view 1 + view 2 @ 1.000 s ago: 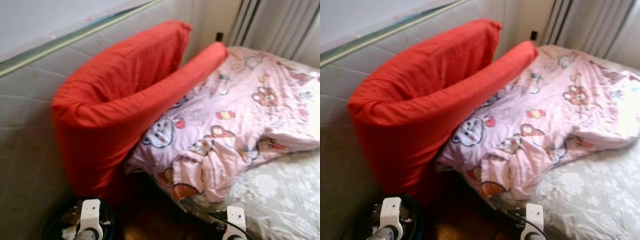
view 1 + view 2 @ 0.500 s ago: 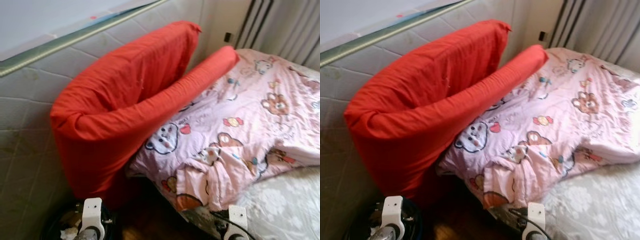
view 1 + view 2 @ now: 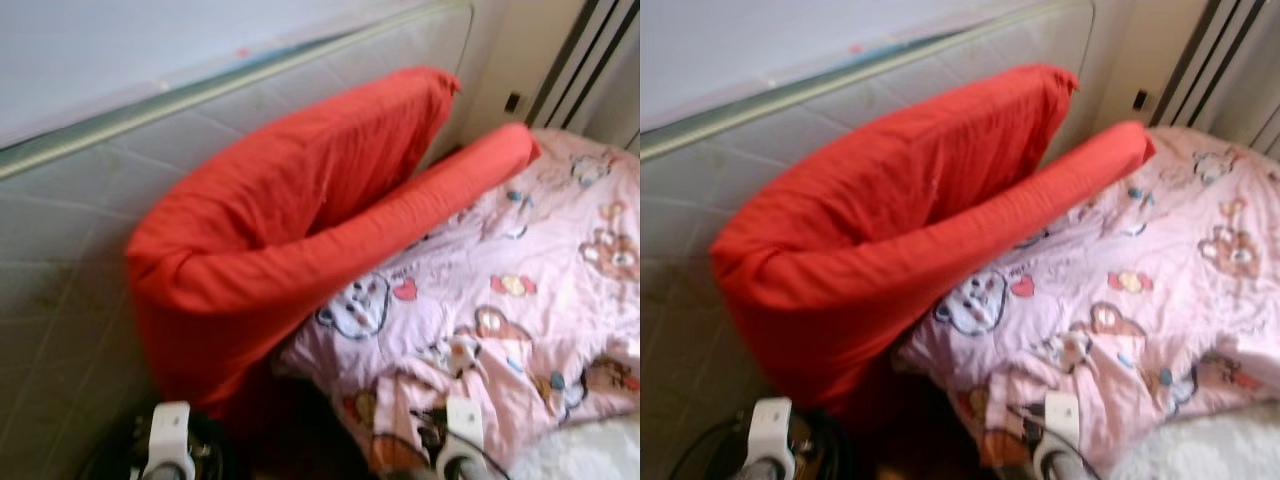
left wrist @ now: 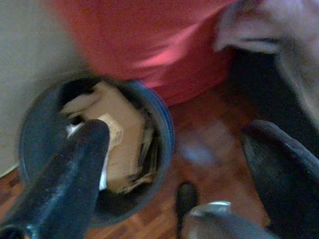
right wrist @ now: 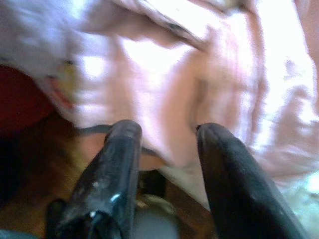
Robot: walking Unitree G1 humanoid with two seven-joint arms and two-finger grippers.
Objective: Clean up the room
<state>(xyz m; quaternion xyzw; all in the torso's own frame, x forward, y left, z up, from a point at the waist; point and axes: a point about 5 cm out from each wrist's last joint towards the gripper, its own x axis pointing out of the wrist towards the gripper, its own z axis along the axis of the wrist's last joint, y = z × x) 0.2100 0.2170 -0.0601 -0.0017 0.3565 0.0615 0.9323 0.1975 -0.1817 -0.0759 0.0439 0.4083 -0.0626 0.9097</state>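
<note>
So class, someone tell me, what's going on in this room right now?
The robot stands at the corner of a bed, holding nothing. A big red cushion leans against a mattress propped at the wall, its lower edge on the floor beside a rumpled pink blanket printed with bears. The left gripper hangs over a dark bin of cardboard scraps on the wood floor, jaws apart. The right gripper hangs open beside the blanket's edge.

You see both wrist views smeared by motion, bin [image 4: 94, 154] contents indistinct, pink bear-print duvet [image 3: 520, 330] cut off at the right edge, bed base hidden beneath it
</note>
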